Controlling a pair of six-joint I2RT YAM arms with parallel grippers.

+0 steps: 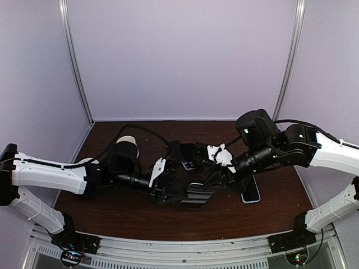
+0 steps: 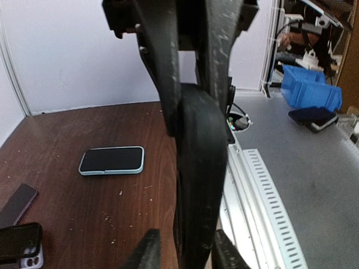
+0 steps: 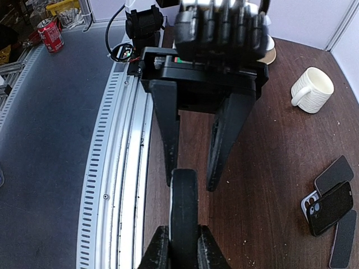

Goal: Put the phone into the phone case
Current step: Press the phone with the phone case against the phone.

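Observation:
A black phone case [image 3: 184, 202] hangs edge-on above the table between both arms [image 1: 199, 195]. My right gripper [image 3: 184, 249] is shut on its near end, with both pads pressed against it. My left gripper [image 2: 184, 249] stands open around the other end [image 2: 196, 168], and a gap shows beside its fingers [image 3: 168, 140]. I cannot tell whether a phone sits inside the case. A phone with a light blue rim [image 2: 112, 161] lies flat on the table, to the right of the grippers [image 1: 251, 193].
Several more phones and cases lie in a cluster [image 3: 332, 204] behind the grippers [image 1: 188, 163]. A white ribbed mug [image 3: 311, 89] stands at the left back of the table. The metal rail [image 3: 118, 168] runs along the table's near edge. A blue bin [image 2: 311, 89] sits off the table.

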